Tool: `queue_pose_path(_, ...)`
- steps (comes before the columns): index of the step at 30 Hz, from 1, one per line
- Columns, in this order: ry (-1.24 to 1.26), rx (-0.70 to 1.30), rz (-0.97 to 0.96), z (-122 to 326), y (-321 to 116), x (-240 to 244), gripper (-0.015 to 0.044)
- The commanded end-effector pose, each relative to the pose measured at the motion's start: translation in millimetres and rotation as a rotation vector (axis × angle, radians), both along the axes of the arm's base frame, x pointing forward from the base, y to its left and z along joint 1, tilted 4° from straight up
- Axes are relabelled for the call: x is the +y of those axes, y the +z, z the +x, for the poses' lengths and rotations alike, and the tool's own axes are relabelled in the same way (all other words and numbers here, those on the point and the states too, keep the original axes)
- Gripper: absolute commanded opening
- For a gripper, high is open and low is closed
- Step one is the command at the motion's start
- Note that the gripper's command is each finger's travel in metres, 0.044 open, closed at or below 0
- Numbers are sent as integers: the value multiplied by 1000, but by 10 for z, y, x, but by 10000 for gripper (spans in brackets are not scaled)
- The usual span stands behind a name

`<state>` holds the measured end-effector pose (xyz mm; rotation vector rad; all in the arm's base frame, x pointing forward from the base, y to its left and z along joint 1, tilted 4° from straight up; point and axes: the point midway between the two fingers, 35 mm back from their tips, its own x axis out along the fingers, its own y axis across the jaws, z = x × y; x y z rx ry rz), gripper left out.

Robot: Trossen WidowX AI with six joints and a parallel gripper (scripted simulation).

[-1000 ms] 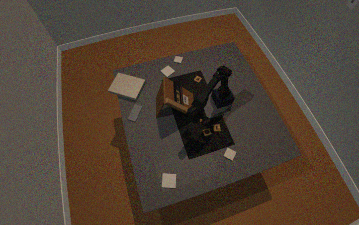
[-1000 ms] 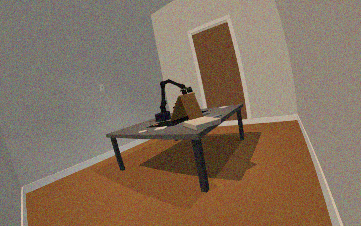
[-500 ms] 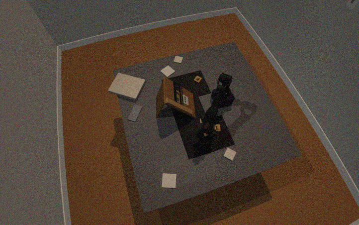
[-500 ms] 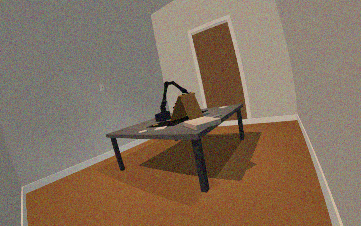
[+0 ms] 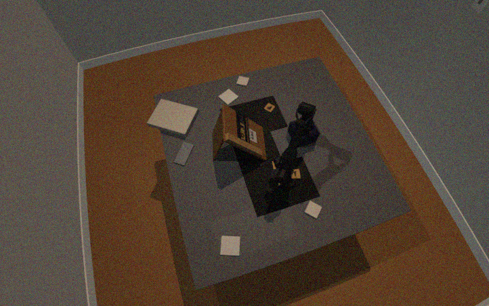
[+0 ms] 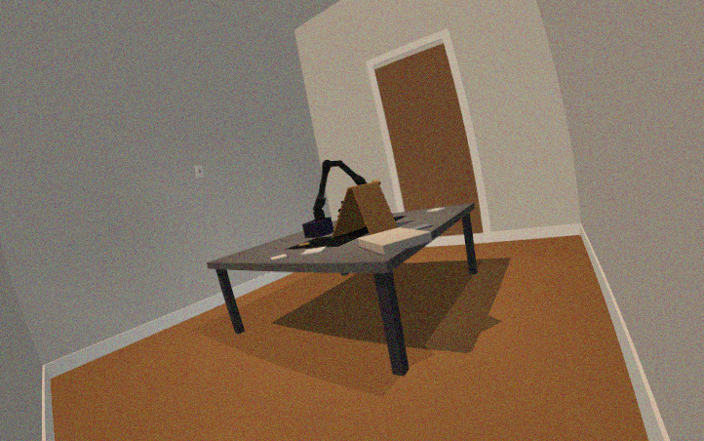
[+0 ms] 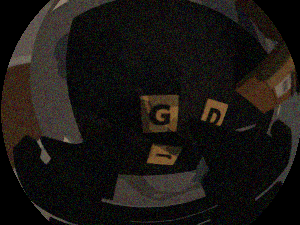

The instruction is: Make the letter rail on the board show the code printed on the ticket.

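From the top, the black jointed arm's gripper [image 5: 277, 182] [image 7: 159, 123], open with nothing in its grasp, is above the black mat [image 5: 263, 207]; the slanted wooden letter board [image 5: 229, 120] [image 6: 378, 205] [image 7: 265, 94] stands nearby, with the white printed ticket [image 5: 252, 135] [image 7: 283, 85] on its face.

In the exterior view, the board stands on the grey table [image 6: 291, 265].

In the wrist view, square tan letter tiles G [image 7: 159, 114], D [image 7: 214, 112] and I [image 7: 164, 155] lie apart.

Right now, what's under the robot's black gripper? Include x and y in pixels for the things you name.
Beneath the open black gripper [image 5: 275, 183] [image 7: 159, 123] lies a flat black mat [image 5: 260, 210] [image 7: 115, 59] with a square orange letter G tile [image 7: 170, 106]. Whatever that tile covers can't be seen.
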<state>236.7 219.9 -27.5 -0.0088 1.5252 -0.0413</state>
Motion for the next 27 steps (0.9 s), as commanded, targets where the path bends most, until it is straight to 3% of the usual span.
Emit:
queue_pose_path(1,-7,6,-13,-30,-171,-40,340)
queue_pose_path(27,-7,6,-13,-32,-329,-51,340)
